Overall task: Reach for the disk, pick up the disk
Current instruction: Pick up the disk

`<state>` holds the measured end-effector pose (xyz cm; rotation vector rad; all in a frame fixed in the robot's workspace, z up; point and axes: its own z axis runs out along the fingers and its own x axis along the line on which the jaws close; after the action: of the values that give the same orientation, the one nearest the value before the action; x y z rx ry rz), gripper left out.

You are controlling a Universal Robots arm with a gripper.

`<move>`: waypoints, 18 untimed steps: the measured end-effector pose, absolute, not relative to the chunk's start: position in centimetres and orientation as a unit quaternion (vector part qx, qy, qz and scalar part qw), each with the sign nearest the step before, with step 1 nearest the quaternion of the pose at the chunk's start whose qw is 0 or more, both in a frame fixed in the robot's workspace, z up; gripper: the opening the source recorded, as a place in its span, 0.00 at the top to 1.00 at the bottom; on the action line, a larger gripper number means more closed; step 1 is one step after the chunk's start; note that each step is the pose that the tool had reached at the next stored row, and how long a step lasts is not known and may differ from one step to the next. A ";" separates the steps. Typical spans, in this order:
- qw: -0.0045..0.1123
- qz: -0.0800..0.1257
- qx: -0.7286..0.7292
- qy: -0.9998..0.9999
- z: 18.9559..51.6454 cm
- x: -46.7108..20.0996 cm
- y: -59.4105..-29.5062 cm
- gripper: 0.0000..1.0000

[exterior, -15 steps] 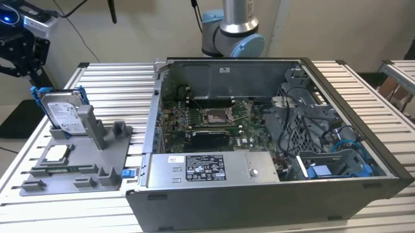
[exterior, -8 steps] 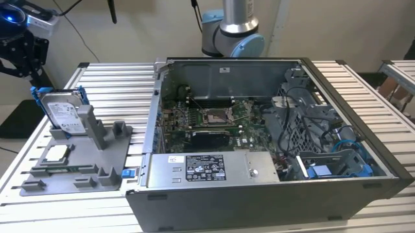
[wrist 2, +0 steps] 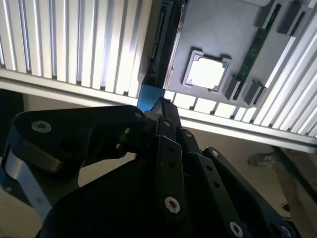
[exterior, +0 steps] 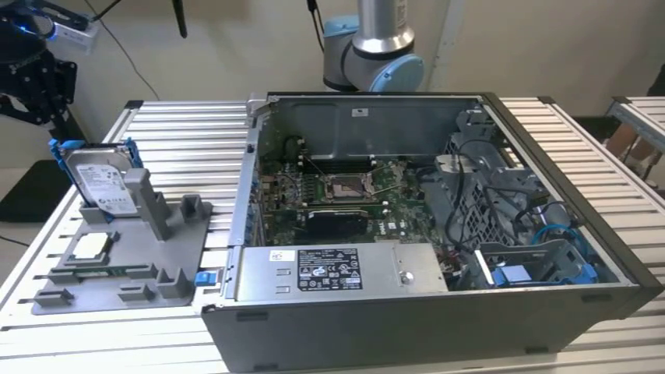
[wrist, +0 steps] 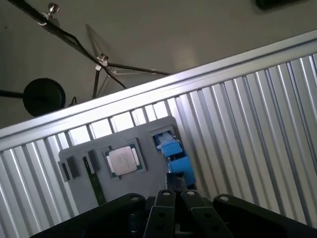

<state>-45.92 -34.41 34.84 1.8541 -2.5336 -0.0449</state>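
The disk (exterior: 104, 181), a silver drive with a white label in a blue bracket, stands upright in a slot of the grey holder (exterior: 130, 265) at the exterior view's left. My black gripper (exterior: 36, 89) hangs above it and slightly further to that view's left, apart from it. In the first wrist view the disk's blue bracket (wrist: 174, 156) lies just past my gripper (wrist: 176, 189), whose fingers sit close together with nothing between them. In the second wrist view my gripper (wrist 2: 162, 106) points at the disk's blue end (wrist 2: 148, 96).
A small square silver chip (exterior: 92, 244) (wrist: 124, 161) (wrist 2: 208, 72) lies in the grey holder beside the disk. An open computer case (exterior: 437, 234) fills the middle and right of the slatted metal table (exterior: 187, 132). The arm's base (exterior: 374, 54) stands behind the case.
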 end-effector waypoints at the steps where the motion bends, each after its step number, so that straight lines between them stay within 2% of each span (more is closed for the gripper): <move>1: 0.001 -0.014 0.596 -0.803 34.8 -45.9 -34.4 1.00; 18: 0.003 -0.014 0.690 -0.724 34.6 -45.7 -34.4 1.00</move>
<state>-45.74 -34.41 34.57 2.1630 -2.2703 -0.0442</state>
